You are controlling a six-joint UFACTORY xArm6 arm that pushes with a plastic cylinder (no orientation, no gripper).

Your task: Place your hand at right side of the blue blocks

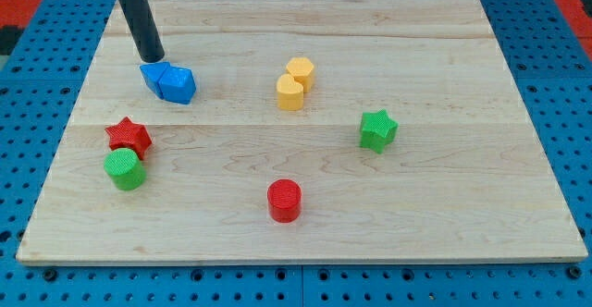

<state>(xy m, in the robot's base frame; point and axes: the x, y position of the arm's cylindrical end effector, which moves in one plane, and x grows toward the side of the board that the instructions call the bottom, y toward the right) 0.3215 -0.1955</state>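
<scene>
Two blue blocks (168,81) lie touching each other in the board's upper left; their shapes are angular but hard to make out. My tip (153,59) is at the end of the dark rod that comes down from the view's top left. It sits just above the blue blocks at their upper left edge, touching or nearly touching them.
Two yellow blocks (295,83) touch near the top middle. A green star (377,128) is at the right. A red cylinder (284,200) is at bottom middle. A red star (128,137) and a green cylinder (124,169) touch at the left. The wooden board (462,224) lies on blue pegboard.
</scene>
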